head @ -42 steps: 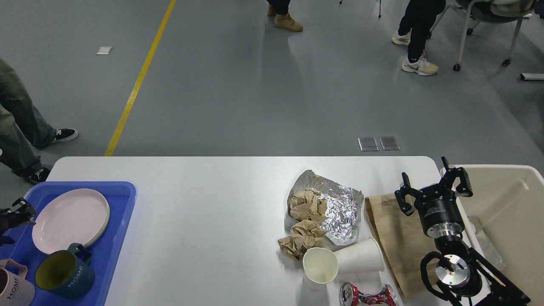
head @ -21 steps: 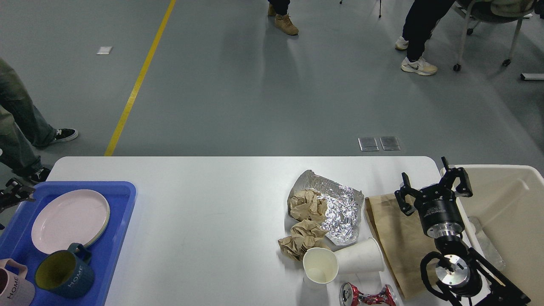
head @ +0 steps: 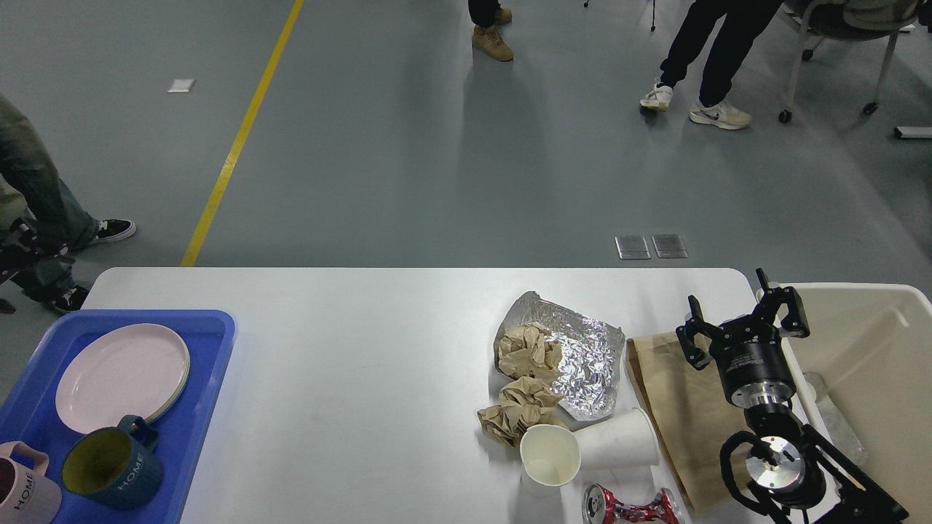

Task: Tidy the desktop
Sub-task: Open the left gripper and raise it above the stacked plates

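Observation:
The white desktop [head: 364, 349] fills the lower view. On its right lie a crumpled foil sheet [head: 582, 349], two crumpled brown paper balls [head: 526, 351] [head: 515, 411], an upright paper cup [head: 550, 455], a paper cup on its side [head: 619, 440], a crushed red can [head: 630, 504] and a flat brown paper bag [head: 673, 407]. My right gripper [head: 740, 318] is open and empty, over the bag's far right corner, beside the bin. My left gripper [head: 22, 244] is small and dark at the far left edge, off the desktop; its fingers cannot be told apart.
A blue tray [head: 211, 364] at the left holds a pink plate [head: 120, 375], a teal mug [head: 109, 473] and a pink mug [head: 25, 495]. A beige bin [head: 874, 342] stands at the right with something clear inside. People stand on the floor beyond.
My left gripper has risen from over the blue tray's left side up and away, to beyond the desktop's left corner. The right arm has not moved. People behind have shifted.

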You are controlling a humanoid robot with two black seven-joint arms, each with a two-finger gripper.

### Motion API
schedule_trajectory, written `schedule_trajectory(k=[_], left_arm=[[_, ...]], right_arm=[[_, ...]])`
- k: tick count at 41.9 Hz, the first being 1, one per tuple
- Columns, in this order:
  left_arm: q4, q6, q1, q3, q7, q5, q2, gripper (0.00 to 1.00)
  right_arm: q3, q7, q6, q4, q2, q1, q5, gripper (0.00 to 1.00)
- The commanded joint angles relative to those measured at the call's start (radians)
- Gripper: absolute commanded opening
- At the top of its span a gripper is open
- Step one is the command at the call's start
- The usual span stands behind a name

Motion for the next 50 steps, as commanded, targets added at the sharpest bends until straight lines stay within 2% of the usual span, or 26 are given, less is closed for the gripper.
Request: schedule_trajectory(k=[1, 3, 5, 6, 15, 17, 18, 21, 26, 28, 29, 33, 36, 38, 42, 46, 50], left_arm=[[-0.01, 0.007, -0.031, -0.131, 0.001, 0.0, 0.04, 0.96], [-0.013, 0.001, -0.019, -0.249, -0.019, 0.0, 0.1, 0.96], [-0.013, -0.008, -0.01, -0.344, -0.021, 0.0, 0.134, 0.96], [-0.013, -0.008, 0.016, -0.442, -0.022, -0.002, 0.142, 0.96], [-0.007, -0.007, 0.221, -0.927, -0.024, -0.005, 0.097, 0.97], [-0.007, -0.007, 0.286, -1.044, -0.024, -0.005, 0.067, 0.97], [-0.007, 0.012, 0.342, -1.164, -0.024, -0.006, 0.013, 0.97], [-0.007, 0.044, 0.436, -1.348, -0.024, -0.002, -0.085, 0.97], [0.001, 0.168, 0.588, -1.621, -0.027, 0.008, -0.2, 0.97], [0.001, 0.197, 0.624, -1.727, -0.051, 0.012, -0.254, 0.97], [0.001, 0.203, 0.656, -1.817, -0.091, 0.024, -0.309, 0.97], [-0.003, 0.21, 0.734, -1.981, -0.172, 0.124, -0.392, 0.97], [-0.017, 0.211, 0.788, -2.104, -0.215, 0.222, -0.441, 0.97], [-0.048, 0.214, 0.859, -2.24, -0.22, 0.314, -0.488, 0.97], [-0.141, 0.228, 0.973, -2.391, -0.22, 0.443, -0.536, 0.97], [-0.252, 0.228, 1.093, -2.501, -0.217, 0.532, -0.599, 0.97], [-0.289, 0.228, 1.151, -2.537, -0.22, 0.54, -0.654, 0.97]], right_arm=[[0.0, 0.0, 0.0, 0.0, 0.0, 0.0, 0.0, 1.0], [0.0, 0.0, 0.0, 0.0, 0.0, 0.0, 0.0, 1.0], [0.0, 0.0, 0.0, 0.0, -0.001, 0.0, 0.0, 1.0], [0.0, 0.0, 0.0, 0.0, 0.0, 0.0, 0.0, 1.0], [0.0, 0.0, 0.0, 0.0, -0.001, 0.0, 0.0, 1.0], [0.0, 0.0, 0.0, 0.0, -0.001, 0.0, 0.0, 1.0], [0.0, 0.0, 0.0, 0.0, 0.0, 0.0, 0.0, 1.0], [0.0, 0.0, 0.0, 0.0, 0.0, 0.0, 0.0, 1.0], [0.0, 0.0, 0.0, 0.002, -0.001, 0.0, 0.0, 1.0], [0.0, 0.0, 0.0, 0.002, -0.001, 0.0, 0.0, 1.0], [0.0, 0.0, 0.0, 0.002, -0.001, 0.0, 0.0, 1.0], [0.0, 0.0, 0.0, 0.002, -0.001, 0.0, 0.0, 1.0], [0.0, 0.0, 0.0, 0.002, -0.001, 0.0, 0.0, 1.0], [0.0, 0.0, 0.0, 0.002, -0.001, 0.0, 0.0, 1.0], [0.0, 0.0, 0.0, 0.002, -0.001, 0.0, 0.0, 1.0], [0.0, 0.0, 0.0, 0.002, -0.001, 0.0, 0.0, 1.0], [0.0, 0.0, 0.0, 0.002, -0.001, 0.0, 0.0, 1.0]])
